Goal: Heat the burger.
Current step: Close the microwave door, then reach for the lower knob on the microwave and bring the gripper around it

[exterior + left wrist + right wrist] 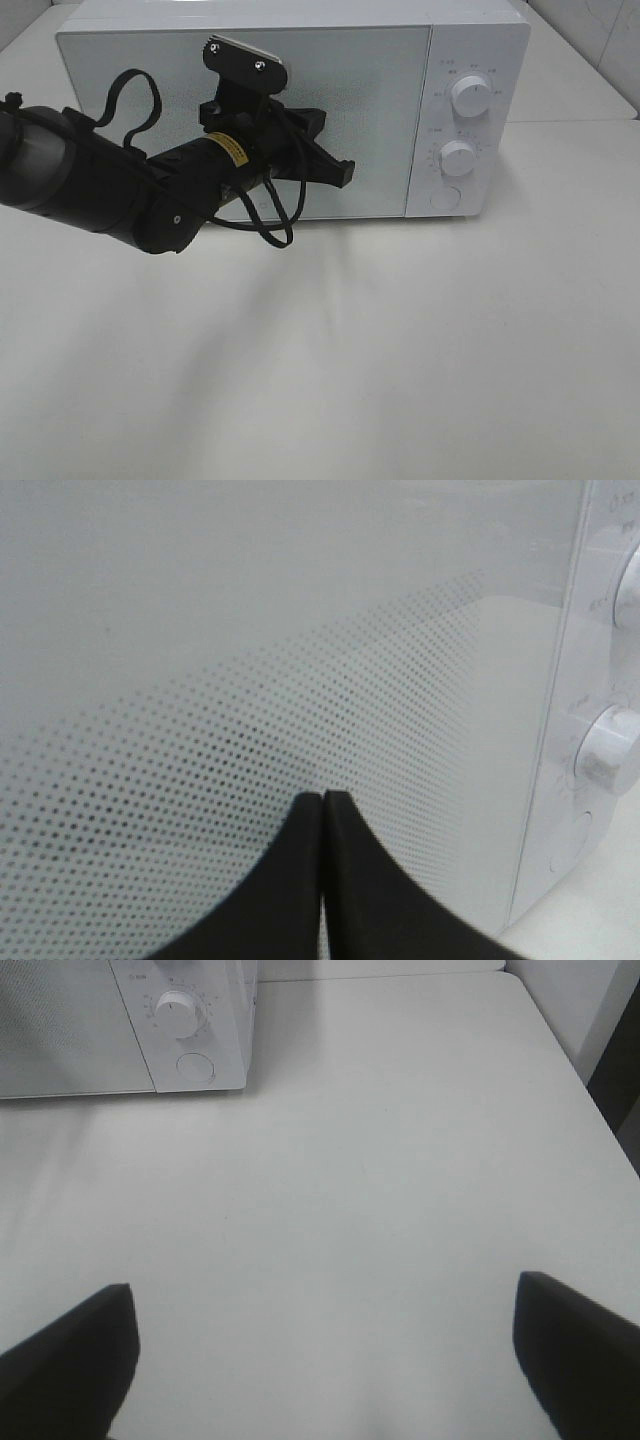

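The burger is out of view. A white microwave stands at the back of the table with its door shut. My left gripper is shut and empty, its tips just in front of the door's dotted glass, left of the control panel. In the left wrist view the two black fingers press together right before the door. My right gripper is open wide over the bare table, nothing between its fingers, away from the microwave's front right corner.
Two white knobs and a round button sit on the microwave's right panel. The white tabletop stretches in front. The table's right edge shows in the right wrist view, with a dark gap beyond it.
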Robot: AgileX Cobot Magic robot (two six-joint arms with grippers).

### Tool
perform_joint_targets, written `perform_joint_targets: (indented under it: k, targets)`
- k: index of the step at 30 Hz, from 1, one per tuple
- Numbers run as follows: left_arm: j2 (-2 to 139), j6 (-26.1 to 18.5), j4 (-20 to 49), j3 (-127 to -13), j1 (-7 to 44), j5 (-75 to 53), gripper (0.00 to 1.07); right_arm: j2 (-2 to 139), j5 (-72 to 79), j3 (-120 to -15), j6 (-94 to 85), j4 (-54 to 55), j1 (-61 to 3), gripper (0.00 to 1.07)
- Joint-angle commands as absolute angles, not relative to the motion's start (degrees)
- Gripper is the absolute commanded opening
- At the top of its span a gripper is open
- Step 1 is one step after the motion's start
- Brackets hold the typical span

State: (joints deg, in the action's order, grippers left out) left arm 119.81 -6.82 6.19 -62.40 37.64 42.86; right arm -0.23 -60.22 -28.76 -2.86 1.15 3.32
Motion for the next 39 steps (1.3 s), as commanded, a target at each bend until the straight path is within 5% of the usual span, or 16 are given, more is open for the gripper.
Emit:
perform_joint_targets:
  k: [1,9,21,22,23,24,25,26,27,28,33,39]
  targets:
    - [117.69,-6.7,16.84,-64.86,36.04,44.0,0.0,-1.43,-60.5,-28.65,-3.38,1.43,3.55,0.98]
    - [110.7,-9.22,12.43,-64.8,39.48,27.67,0.0,-1.43,-60.5,-28.65,-3.38,1.43,3.55,0.98]
    - [95.45,-8.77,10.08,-64.8,41.54,-23.2,0.05,-1.43,-60.5,-28.65,-3.38,1.43,3.55,0.98]
    - [94.37,-8.31,10.14,-64.8,41.54,-26.93,0.12,-1.43,-60.5,-28.65,-3.38,1.43,3.55,0.98]
    - [92.59,-6.02,10.14,-64.8,41.31,-33.0,0.32,-1.43,-60.5,-28.65,-3.38,1.43,3.55,0.98]
    - [92.59,-6.02,10.14,-64.8,41.31,-33.0,0.32,-1.43,-60.5,-28.65,-3.38,1.43,3.55,0.98]
    - [91.67,-4.07,9.85,-64.8,41.25,-35.98,0.47,-1.43,-60.5,-28.65,-3.38,1.43,3.55,0.98]
    - [90.24,0.0,8.48,-64.8,41.25,-40.91,0.83,-1.43,-60.5,-28.65,-3.38,1.43,3.55,0.98]
    - [90.24,0.0,8.48,-64.8,41.25,-40.91,0.83,-1.43,-60.5,-28.65,-3.38,1.43,3.55,0.98]
    - [89.73,1.66,7.22,-64.8,41.25,-43.37,0.96,-1.43,-60.5,-28.65,-3.38,1.43,3.55,0.98]
    - [86.46,4.3,4.76,-64.8,39.48,-52.94,1.01,-1.43,-60.5,-28.65,-3.38,1.43,3.55,0.98]
    - [80.1,0.74,3.84,-64.8,25.9,-61.19,1.01,-1.43,-60.5,-28.65,-3.38,1.43,3.55,0.98]
